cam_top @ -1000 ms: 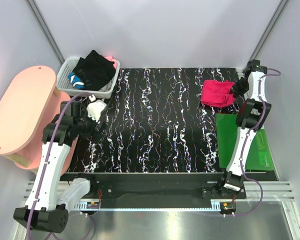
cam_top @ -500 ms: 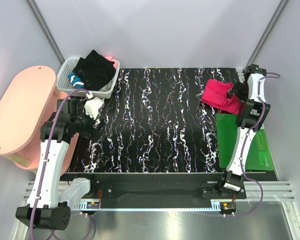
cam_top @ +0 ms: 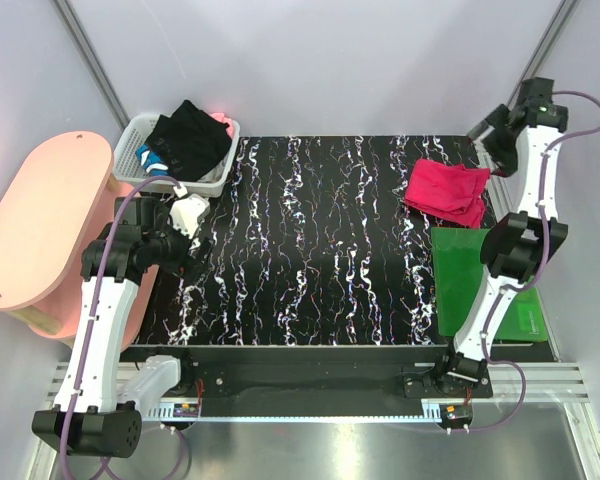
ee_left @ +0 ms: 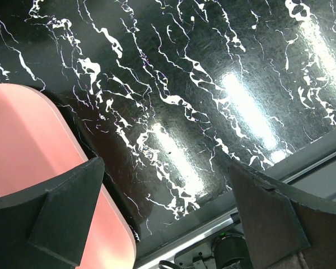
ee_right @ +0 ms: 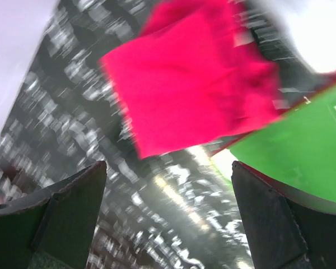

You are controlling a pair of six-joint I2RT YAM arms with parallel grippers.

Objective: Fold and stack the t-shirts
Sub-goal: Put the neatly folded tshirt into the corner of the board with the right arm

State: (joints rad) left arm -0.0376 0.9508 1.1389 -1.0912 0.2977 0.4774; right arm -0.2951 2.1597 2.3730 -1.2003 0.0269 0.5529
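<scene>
The pinkish-red t-shirt (cam_top: 445, 190) lies folded on the black marbled table at the far right, its near edge touching the green mat (cam_top: 480, 285). My right gripper (cam_top: 483, 136) hangs open above and behind it, holding nothing. In the right wrist view the red t-shirt (ee_right: 196, 73) lies ahead of the open right gripper (ee_right: 168, 224), well clear of its fingers. The black t-shirt (cam_top: 190, 140) is heaped in the white basket (cam_top: 130, 160) at the far left. My left gripper (cam_top: 177, 238) is open and empty near the table's left edge; in its own view the left gripper (ee_left: 168, 224) frames bare table.
A pink oval side table (cam_top: 40, 230) stands left of the main table, and its edge (ee_left: 33, 168) shows beside my left fingers. Blue and pink cloth also sits in the basket. The green mat (ee_right: 302, 145) lies beside the red shirt. Grey walls close in the back.
My right gripper has opened, let go of the red t-shirt and risen back to the far right. The shirt now lies flat. The left arm stayed about where it was.
</scene>
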